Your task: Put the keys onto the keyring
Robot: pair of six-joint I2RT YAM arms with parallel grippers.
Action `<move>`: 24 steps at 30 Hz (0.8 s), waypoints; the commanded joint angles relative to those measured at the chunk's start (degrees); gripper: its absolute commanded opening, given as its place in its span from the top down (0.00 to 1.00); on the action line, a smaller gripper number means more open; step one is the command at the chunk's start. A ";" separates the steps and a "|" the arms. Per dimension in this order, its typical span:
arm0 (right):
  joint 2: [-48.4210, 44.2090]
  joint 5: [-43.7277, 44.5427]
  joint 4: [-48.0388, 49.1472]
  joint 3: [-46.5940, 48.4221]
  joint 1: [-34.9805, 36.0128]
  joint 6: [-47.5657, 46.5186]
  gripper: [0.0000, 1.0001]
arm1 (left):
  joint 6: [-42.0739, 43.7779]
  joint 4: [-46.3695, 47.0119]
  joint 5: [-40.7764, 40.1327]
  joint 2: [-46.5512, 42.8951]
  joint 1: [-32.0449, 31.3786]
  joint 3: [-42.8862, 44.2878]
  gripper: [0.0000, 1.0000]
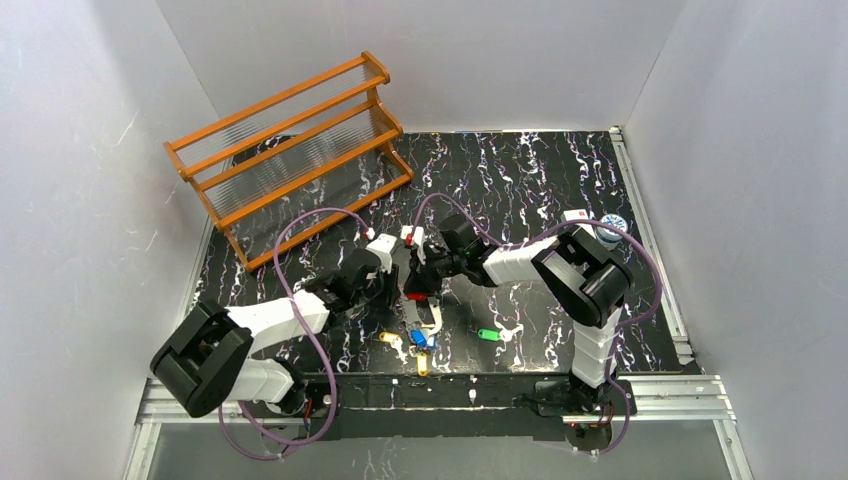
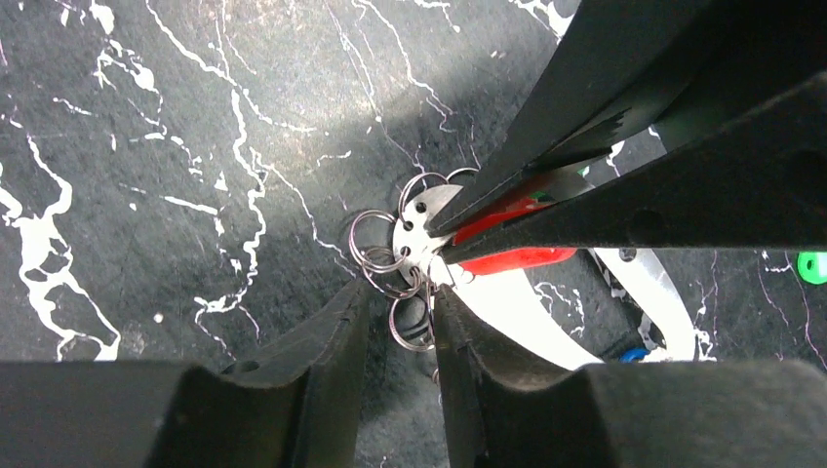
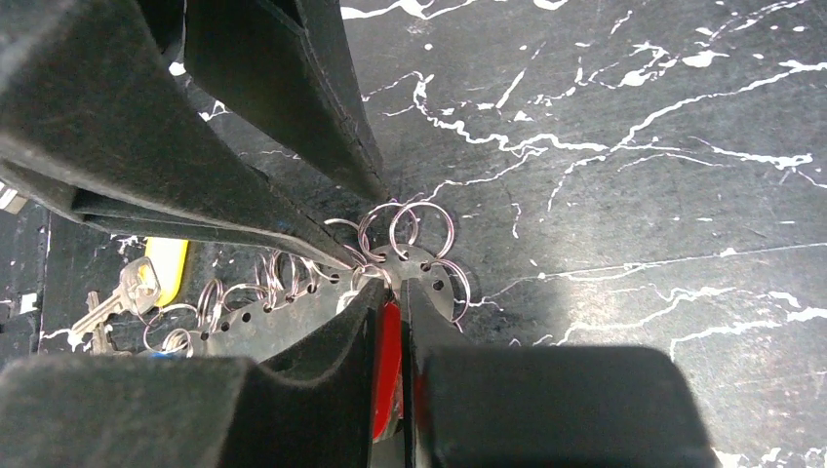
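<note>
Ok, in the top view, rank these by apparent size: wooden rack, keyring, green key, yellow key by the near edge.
Largest first:
wooden rack
keyring
green key and yellow key: look alike, not ranked

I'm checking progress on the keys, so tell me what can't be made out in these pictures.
- Left wrist view: the right claw covers most of the red key; its blade is hidden.
- Same view: the green key is cut off by the right edge.
- Same view: whether the left claw pinches the split ring between its fingers is unclear.
- Top view: arms cover part of the keyring; split rings too small.
</note>
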 commanded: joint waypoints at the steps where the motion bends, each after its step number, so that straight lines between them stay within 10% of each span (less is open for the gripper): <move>1: -0.20 -1.15 -0.46 1.70 0.43 -0.87 0.81 | 2.34 0.11 1.01 2.70 0.08 2.55 0.73; 24: -0.05 -2.30 -0.19 1.74 0.28 -0.15 0.80 | 3.96 -1.75 3.73 4.54 0.08 2.84 0.78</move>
